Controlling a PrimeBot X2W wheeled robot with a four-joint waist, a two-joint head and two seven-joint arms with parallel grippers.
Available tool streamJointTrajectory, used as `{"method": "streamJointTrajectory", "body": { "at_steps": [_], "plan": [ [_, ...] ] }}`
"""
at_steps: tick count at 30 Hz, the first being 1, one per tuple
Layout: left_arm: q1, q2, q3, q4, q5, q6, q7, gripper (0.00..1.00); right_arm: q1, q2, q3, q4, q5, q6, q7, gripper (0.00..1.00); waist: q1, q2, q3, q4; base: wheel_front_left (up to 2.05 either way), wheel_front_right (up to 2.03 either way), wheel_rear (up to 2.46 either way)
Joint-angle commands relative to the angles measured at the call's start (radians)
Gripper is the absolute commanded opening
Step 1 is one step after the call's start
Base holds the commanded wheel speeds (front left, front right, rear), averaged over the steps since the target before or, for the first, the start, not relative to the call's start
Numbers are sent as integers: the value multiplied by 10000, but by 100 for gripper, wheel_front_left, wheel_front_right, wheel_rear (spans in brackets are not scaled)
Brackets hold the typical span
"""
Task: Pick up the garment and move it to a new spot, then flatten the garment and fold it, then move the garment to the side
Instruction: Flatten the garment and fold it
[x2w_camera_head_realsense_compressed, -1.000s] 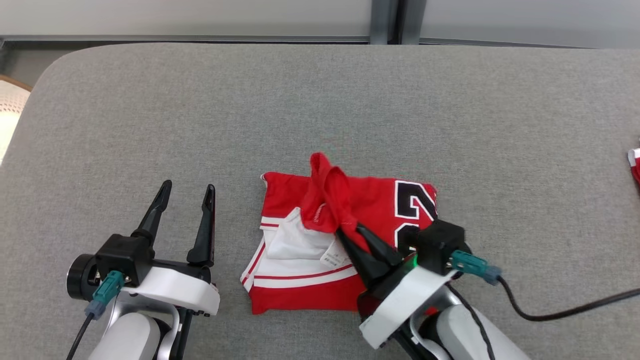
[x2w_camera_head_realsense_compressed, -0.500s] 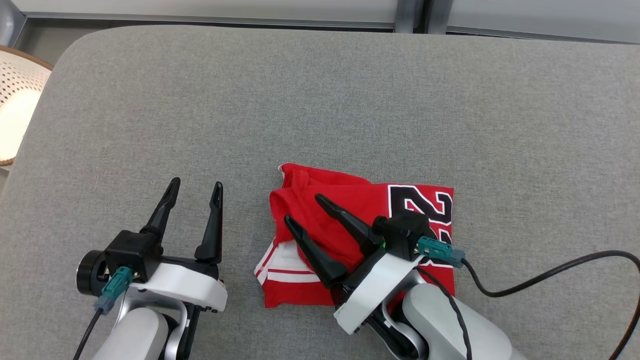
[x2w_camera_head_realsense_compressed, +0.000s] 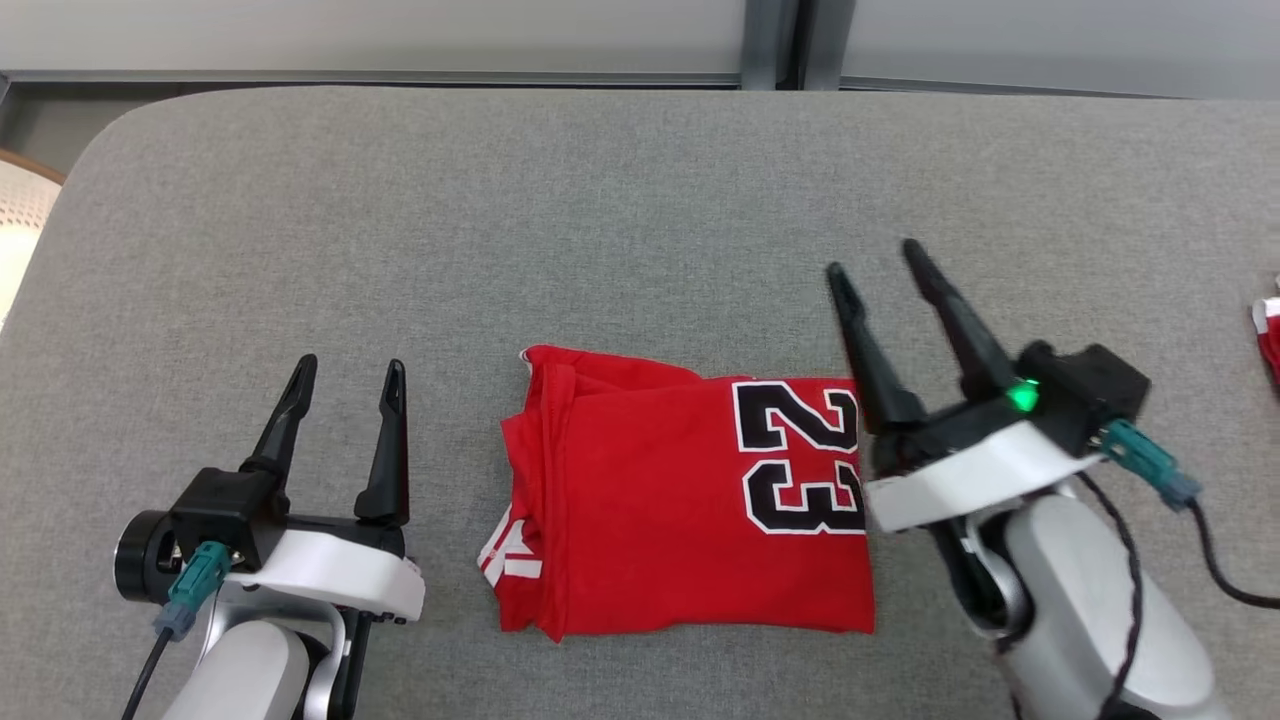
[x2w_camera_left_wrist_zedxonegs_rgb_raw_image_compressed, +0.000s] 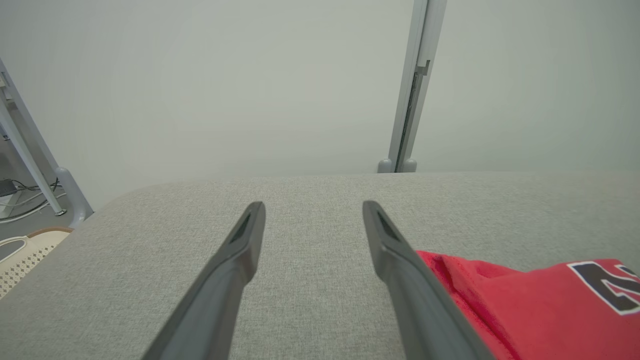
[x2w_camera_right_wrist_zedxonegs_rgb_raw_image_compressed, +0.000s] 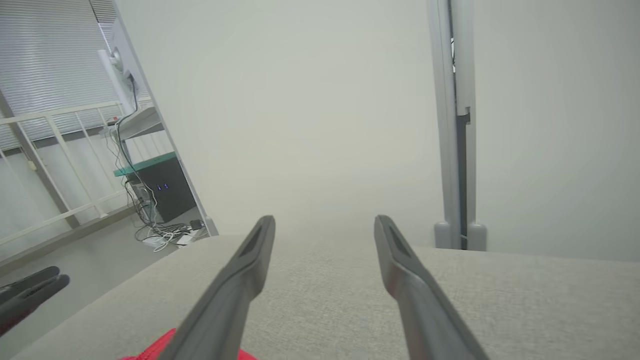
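We find the folded red fabric jersey (x2w_camera_head_realsense_compressed: 680, 500) just left of our right hand (x2w_camera_head_realsense_compressed: 873, 258), farther from our left hand (x2w_camera_head_realsense_compressed: 350, 363); both hands are spread wide and empty.

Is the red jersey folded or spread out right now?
Folded. The red jersey lies as a compact rectangle on the grey cushion, layered edges stacked along its left side.

Behind the grey fabric table (x2w_camera_head_realsense_compressed: 640, 190) stands a pale wall (x2w_camera_left_wrist_zedxonegs_rgb_raw_image_compressed: 200, 85) with a metal post (x2w_camera_left_wrist_zedxonegs_rgb_raw_image_compressed: 412, 85); left of the table, a white perforated basket (x2w_camera_head_realsense_compressed: 18, 225).
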Motion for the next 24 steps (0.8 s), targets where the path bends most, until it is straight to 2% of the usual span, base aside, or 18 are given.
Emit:
{"method": "streamJointTrajectory", "body": {
  "at_steps": [1, 6, 11, 24],
  "plan": [
    [116, 45, 36, -28, -15, 60, -28, 100, 187, -87, -102, -73, -102, -2, 3, 100, 0, 0, -91, -77, 0, 0, 0],
    [353, 220, 134, -110, -76, 133, -32, 100, 1646, -587, -1762, -1095, -808, -2, 619, 100, 0, 0, -367, -279, 0, 0, 0],
    [640, 383, 209, -227, -114, 191, -10, 100, 3032, -564, -2776, -2196, -1221, -2, 1297, 100, 0, 0, -645, -422, 0, 0, 0],
    [1775, 639, 100, -515, -222, 503, 301, 100, 4994, -300, -3409, -3619, -1485, -2, 2239, 100, 0, 0, -1886, -542, 0, 0, 0]
  ]
}}
